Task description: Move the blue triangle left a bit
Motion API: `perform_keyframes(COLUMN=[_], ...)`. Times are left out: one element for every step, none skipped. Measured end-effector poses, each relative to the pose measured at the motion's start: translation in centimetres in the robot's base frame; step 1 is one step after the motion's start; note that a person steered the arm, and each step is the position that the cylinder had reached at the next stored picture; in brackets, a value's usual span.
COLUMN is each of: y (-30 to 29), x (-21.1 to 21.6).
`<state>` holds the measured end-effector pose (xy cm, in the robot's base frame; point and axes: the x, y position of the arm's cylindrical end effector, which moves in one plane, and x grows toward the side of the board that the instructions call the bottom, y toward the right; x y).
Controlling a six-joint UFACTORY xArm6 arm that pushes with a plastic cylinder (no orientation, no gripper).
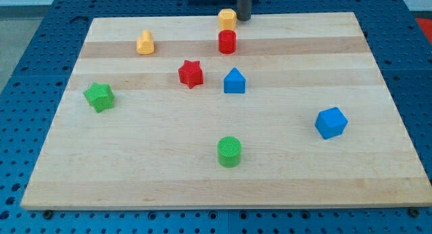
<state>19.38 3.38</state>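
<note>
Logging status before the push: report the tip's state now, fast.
My tip: no gripper, holds nothing; at the view's top edge, just right of the yellow block, well above the blue triangle and touching neither it nor the red cylinder.

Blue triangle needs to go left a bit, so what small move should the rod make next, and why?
Probably bring my tip down the view to just right of the blue triangle. My tip sits at the board's top edge beside the yellow block, apart from the triangle. A leftward push needs contact on its right side, and the red star lies close on its left, so push briefly.
</note>
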Motion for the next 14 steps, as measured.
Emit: perform_keyframes(y=[-1.0,-1.0,-0.1,3.3,6.3,10.2,14.1,15.0,15.0,15.0,15.0,15.0,15.0,15.0], x=[0.5,0.7,0.7,0.0,-0.1,-0.1,1.3,1.4,1.5,3.8,5.2,5.3,5.4,5.5])
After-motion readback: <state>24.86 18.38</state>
